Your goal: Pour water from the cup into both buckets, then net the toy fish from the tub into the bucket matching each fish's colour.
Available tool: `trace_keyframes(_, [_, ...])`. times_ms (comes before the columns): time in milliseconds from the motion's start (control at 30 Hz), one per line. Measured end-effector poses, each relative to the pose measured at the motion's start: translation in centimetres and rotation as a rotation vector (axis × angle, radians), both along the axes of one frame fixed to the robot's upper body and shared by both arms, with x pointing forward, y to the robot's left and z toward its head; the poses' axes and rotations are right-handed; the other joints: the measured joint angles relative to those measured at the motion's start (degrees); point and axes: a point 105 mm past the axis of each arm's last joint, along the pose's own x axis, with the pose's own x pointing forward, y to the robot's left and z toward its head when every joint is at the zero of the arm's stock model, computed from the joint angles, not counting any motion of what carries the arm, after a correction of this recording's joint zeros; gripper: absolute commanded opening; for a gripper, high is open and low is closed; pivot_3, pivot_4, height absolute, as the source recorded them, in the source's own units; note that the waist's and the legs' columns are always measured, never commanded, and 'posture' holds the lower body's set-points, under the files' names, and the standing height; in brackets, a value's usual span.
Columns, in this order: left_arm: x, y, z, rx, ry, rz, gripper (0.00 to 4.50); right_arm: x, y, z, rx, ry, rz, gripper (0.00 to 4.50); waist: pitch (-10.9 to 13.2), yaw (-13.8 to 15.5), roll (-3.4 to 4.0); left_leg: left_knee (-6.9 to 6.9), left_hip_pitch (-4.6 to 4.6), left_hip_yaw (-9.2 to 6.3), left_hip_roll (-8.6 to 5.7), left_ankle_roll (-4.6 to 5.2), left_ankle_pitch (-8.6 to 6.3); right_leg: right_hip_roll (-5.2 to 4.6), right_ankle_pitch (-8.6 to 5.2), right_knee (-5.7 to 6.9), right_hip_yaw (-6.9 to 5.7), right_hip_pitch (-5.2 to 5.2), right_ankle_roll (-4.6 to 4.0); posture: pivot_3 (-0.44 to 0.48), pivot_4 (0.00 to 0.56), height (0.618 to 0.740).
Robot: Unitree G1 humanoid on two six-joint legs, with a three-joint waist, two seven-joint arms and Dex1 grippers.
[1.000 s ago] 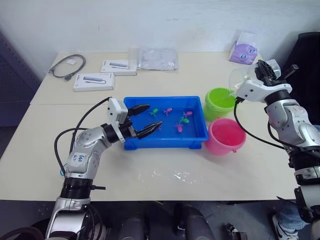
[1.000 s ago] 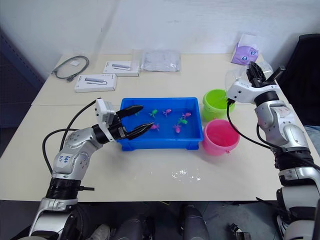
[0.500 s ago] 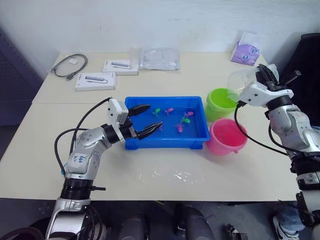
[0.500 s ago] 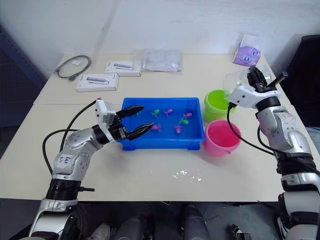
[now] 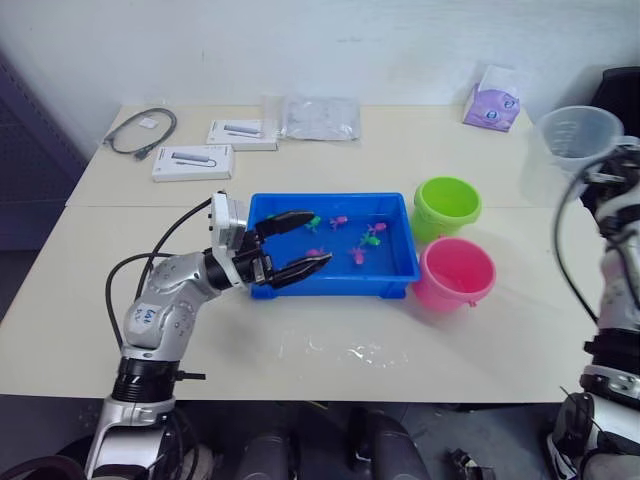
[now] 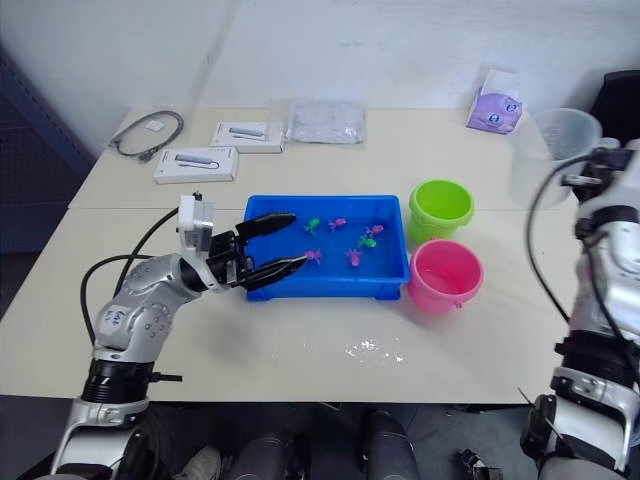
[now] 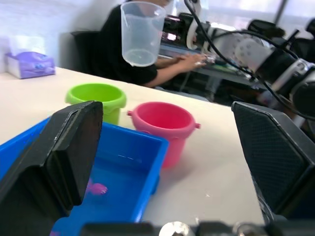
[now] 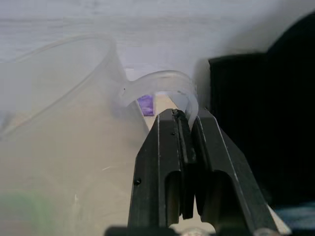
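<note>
My right pincer pinches the handle of the cup, held upright to the right of the green bucket and pink bucket. My left pincer hangs spread over the tub. Pouring looks finished; the toy fish all remain to be netted.

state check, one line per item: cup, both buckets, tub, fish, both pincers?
cup: upright, held off the table by its handle
green bucket: upright on the table
pink bucket: upright on the table
tub: flat on the table, fish inside
toy fish: scattered in the tub, none netted
left pincer: open, over the tub's left end
right pincer: shut on the cup's handle
</note>
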Motion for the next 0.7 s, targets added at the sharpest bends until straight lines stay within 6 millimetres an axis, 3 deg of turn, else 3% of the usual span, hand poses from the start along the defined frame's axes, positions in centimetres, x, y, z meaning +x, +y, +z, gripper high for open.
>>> trace_keyframes(67, [-1.1,0.3,-0.5,0.048,0.003,-0.052,4.5,-1.5,-0.9,-3.0,0.099,0.033,-0.04,0.04,-0.03,-0.02,-0.05,-0.02,0.02,-0.02,0.03,-0.01,0.0,0.04,-0.02,0.01,-0.01,0.01,-0.03,0.0,0.15,0.74])
trace_keyframes(133, [-2.0,0.5,-0.8,0.088,-0.001,-0.088,4.5,-2.7,-1.0,-7.4,0.201,0.098,-0.071,0.04,-0.03,-0.2,-0.04,-0.03,0.06,0.02,0.03,-0.01,0.0,0.05,-0.02,0.04,0.05,0.01,-0.04,0.0,0.15,0.74])
trace_keyframes(200, [-2.5,0.6,-1.0,0.098,0.001,-0.11,4.5,-3.2,-0.2,-11.4,0.279,0.172,-0.07,0.04,0.01,-0.42,0.14,-0.02,0.15,0.19,-0.06,0.03,0.02,0.01,-0.01,0.15,0.24,0.0,-0.02,0.0,0.15,0.74])
trace_keyframes(233, [-2.7,0.5,-1.1,0.101,-0.002,-0.12,4.5,-3.2,0.3,-12.4,0.293,0.191,-0.061,0.04,0.03,-0.56,0.2,-0.02,0.2,0.25,-0.11,0.05,0.03,-0.02,-0.01,0.13,0.33,0.0,-0.02,0.0,0.15,0.74])
trace_keyframes(433, [-3.3,0.2,-1.8,0.108,0.006,-0.141,4.5,-3.0,1.6,-13.2,0.28,0.148,-0.061,0.04,0.04,-1.39,0.24,-0.02,0.33,0.25,-0.12,0.04,0.07,0.03,-0.01,0.2,0.58,0.0,-0.02,0.0,0.15,0.74])
trace_keyframes(533, [-3.3,0.1,-1.7,0.108,0.002,-0.138,4.5,-2.8,2.9,-14.8,0.29,0.173,-0.044,0.04,0.04,-1.49,0.25,-0.02,0.32,0.25,-0.12,0.04,0.07,0.02,-0.01,0.24,0.59,0.0,-0.02,0.0,0.15,0.74])
trace_keyframes(700, [-3.6,0.3,-1.6,0.137,0.0,-0.139,4.5,-2.6,3.5,-14.9,0.277,0.165,-0.022,1.88,0.03,-1.53,0.24,-0.03,0.33,0.25,-0.13,0.05,0.07,0.01,-0.01,0.24,0.61,0.0,-0.01,0.0,0.15,0.74])
